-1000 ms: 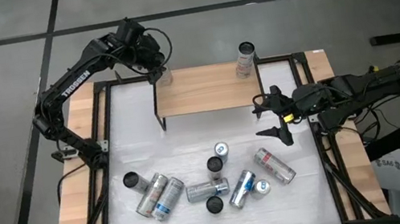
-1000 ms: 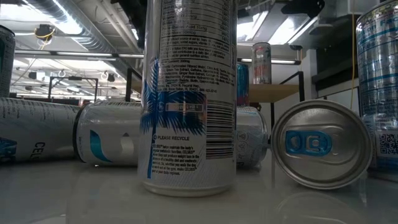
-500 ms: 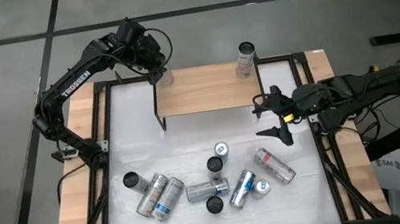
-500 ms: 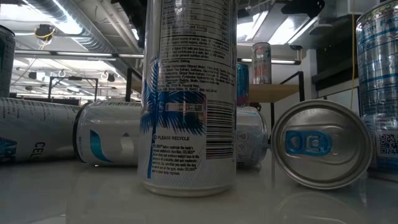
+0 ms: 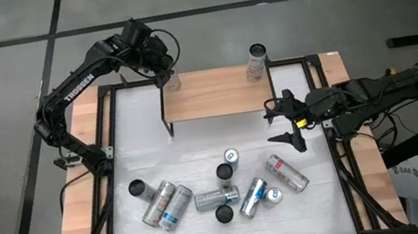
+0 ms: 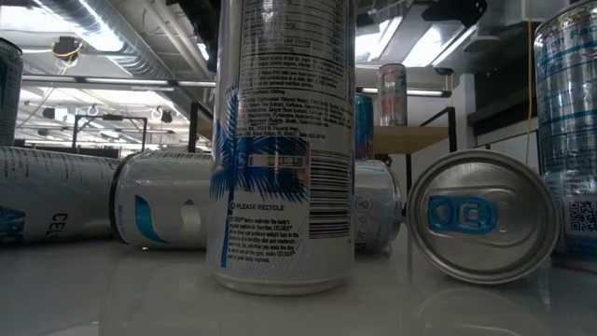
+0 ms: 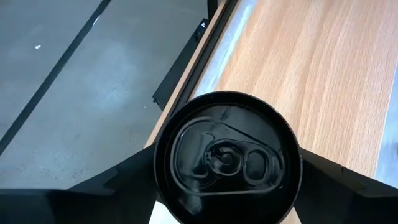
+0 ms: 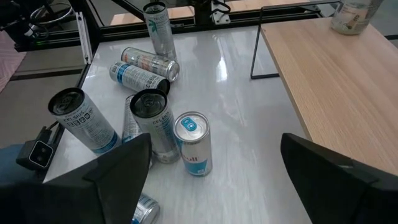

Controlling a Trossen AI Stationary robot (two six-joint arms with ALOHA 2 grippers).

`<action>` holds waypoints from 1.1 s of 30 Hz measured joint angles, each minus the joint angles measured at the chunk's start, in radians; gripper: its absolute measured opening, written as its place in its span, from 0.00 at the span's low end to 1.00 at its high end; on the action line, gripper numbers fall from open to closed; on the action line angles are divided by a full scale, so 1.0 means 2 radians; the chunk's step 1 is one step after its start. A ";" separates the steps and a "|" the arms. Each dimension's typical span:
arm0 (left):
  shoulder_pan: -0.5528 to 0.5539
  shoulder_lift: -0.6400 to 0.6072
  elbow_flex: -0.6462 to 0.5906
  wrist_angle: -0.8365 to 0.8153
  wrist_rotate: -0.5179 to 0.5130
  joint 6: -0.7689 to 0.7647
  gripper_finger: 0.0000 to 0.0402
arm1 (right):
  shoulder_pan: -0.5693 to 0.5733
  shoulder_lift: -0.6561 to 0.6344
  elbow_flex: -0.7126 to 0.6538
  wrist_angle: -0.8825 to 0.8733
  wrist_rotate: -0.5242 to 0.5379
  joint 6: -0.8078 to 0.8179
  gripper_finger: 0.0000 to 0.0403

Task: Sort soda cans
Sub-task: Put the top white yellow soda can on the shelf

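The left gripper (image 5: 166, 76) straddles a dark-topped can (image 7: 227, 158) at the wooden shelf's (image 5: 218, 92) corner, grip indeterminate; the right gripper (image 5: 285, 121), fingers spread, hovers beside the shelf.

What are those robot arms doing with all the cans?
They are sorting soda cans. The left gripper is at the left end of the raised wooden shelf, its fingers on either side of a dark-topped can standing there. Whether they are gripping it can't be told. Another can stands at the shelf's right end. The right gripper hangs open above the white table, holding nothing. The pile of cans still waits on the table, some standing and some lying down.
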 joint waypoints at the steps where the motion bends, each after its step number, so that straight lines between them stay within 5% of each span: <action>1: 0.000 0.000 0.000 0.000 0.000 0.000 0.75 | 0.000 0.000 0.000 0.000 0.000 0.000 0.87; 18: 0.000 0.000 0.000 0.019 0.000 -0.001 0.90 | 0.000 0.000 0.000 -0.008 0.000 0.000 0.87; 33: 0.000 0.000 0.000 0.019 -0.006 0.000 0.91 | 0.000 0.000 0.000 -0.008 0.000 0.000 0.87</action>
